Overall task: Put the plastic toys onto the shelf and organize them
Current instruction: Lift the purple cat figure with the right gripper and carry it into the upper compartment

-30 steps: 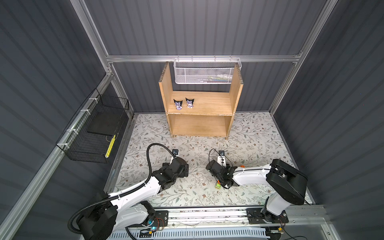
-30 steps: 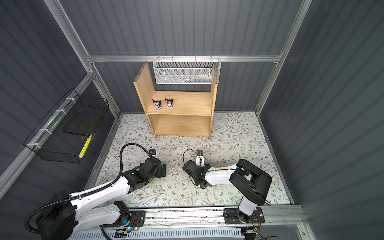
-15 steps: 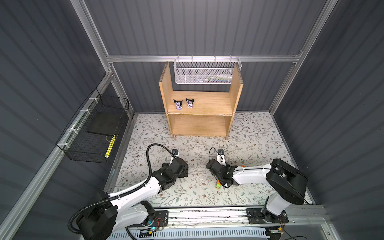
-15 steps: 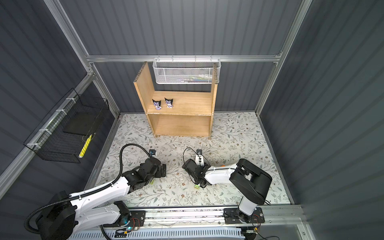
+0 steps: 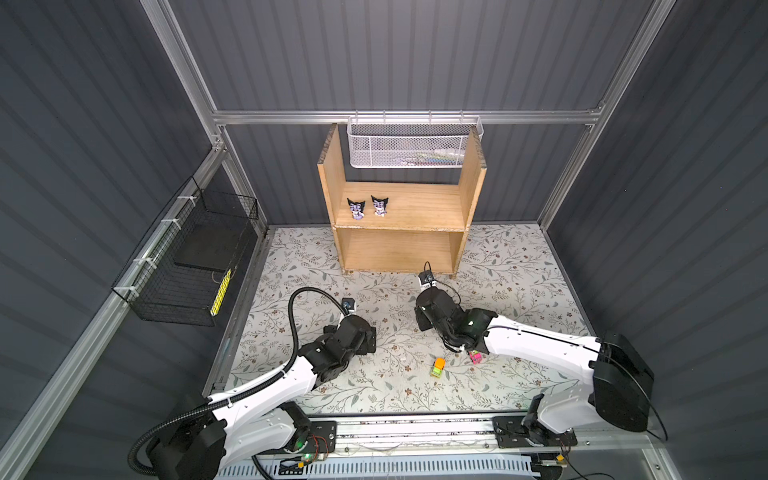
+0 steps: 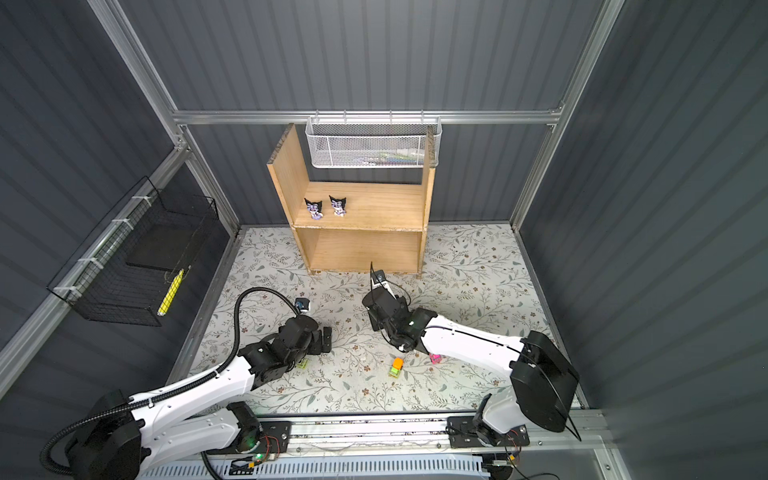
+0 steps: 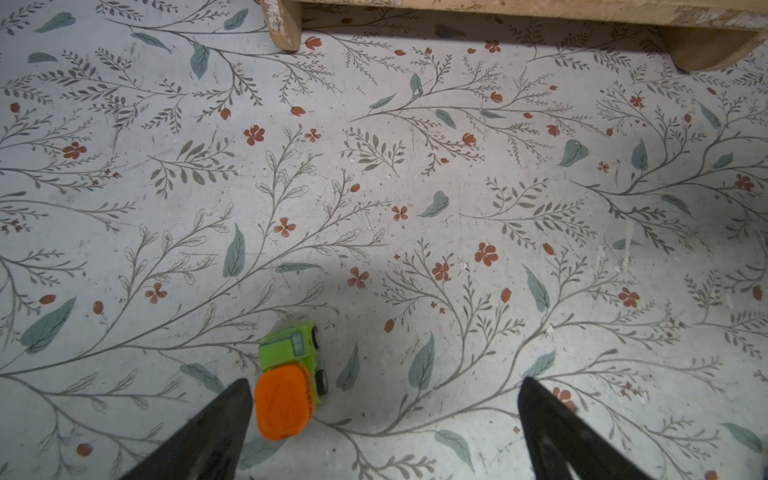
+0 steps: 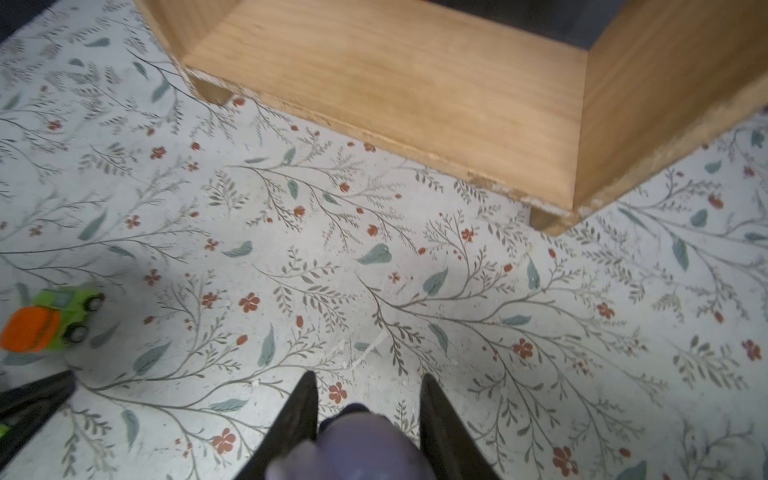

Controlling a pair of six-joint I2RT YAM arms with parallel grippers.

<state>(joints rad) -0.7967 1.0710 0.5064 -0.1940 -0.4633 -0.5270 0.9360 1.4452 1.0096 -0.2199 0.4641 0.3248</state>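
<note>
Plastic toys (image 5: 437,367) status. Near the bench (image 5: 519,266) front edge, an orange-and-lime car (image 6: 397,365) is seen in the open, and a pink car (image 5: 475,356) is partly hidden by the right arm. Mid-bench: left gripper (image 7: 384,386) jaws are released wide, with a lime mixer car (image 7: 291,376) lying just beside one finger. Right gripper (image 8: 369,380) jaws are clenched on a purple toy (image 8: 357,444). Far edge: two figurines (image 5: 357,209) are stood on the shelf (image 5: 419,212) upper tier, left end.
</note>
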